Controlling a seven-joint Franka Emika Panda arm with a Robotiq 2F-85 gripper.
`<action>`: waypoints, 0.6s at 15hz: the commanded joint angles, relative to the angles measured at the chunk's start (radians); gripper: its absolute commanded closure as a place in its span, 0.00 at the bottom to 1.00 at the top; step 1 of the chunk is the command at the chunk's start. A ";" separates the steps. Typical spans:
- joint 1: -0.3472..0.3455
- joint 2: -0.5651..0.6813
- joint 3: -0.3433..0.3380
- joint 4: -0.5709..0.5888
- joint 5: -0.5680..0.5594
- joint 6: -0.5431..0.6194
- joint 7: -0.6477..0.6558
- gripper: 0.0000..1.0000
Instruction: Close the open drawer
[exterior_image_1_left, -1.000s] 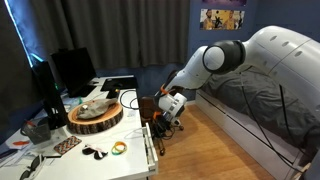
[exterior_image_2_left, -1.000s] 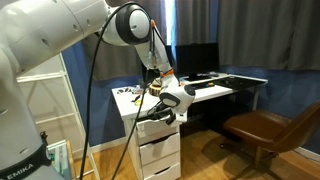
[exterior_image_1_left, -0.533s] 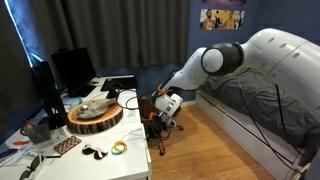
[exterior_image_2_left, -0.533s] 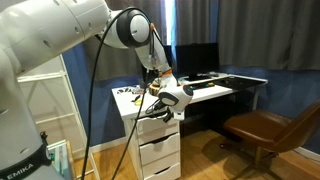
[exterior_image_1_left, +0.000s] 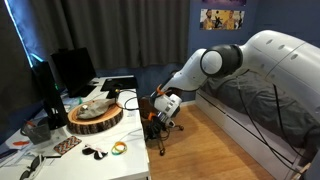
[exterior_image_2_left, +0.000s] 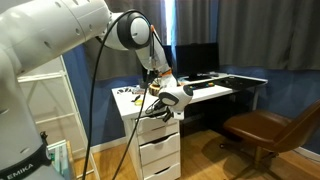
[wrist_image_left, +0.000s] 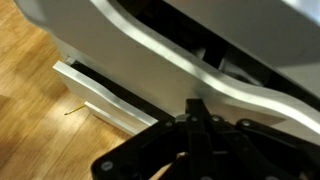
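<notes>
Evidently the gripper hangs low at the tabletop edge in an exterior view, with the drawer hidden behind that edge. In an exterior view facing the fronts, the drawer sits topmost under the tabletop, the gripper against it. The wrist view shows the drawer slightly ajar above the wooden floor. The gripper is dark and blurred, but it is shut, with at most something thin in its grasp.
</notes>
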 joint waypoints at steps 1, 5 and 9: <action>0.020 0.029 0.030 0.055 -0.016 -0.063 -0.007 1.00; 0.013 0.026 0.043 0.055 -0.045 -0.127 -0.086 1.00; 0.019 0.014 0.030 0.046 -0.114 -0.195 -0.139 1.00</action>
